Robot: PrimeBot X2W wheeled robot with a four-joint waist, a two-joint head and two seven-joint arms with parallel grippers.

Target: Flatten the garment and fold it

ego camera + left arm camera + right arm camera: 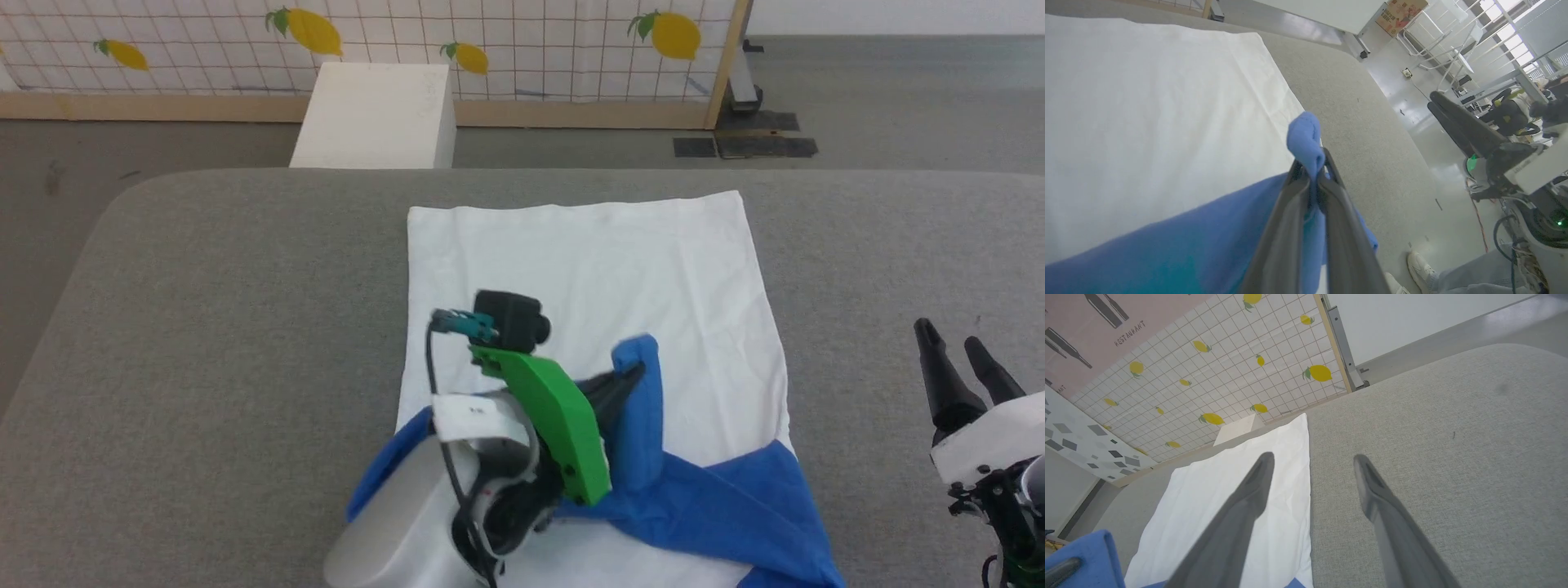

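First, note the grey table (204, 343) at frame left. At lower centre, find the left gripper (637, 373), clamped on the cuff end of the blue sleeve (645, 425). Hold the pinch firm; carry the sleeve inward and lay it straight across the white body of the garment (596, 269), spread flat at frame centre. Lower fully before letting go, to avoid a bunched cuff. Draw gently, without dragging the body out of square. At lower right, leave the right gripper (957, 347), fingers spread and empty, clear of the cloth.
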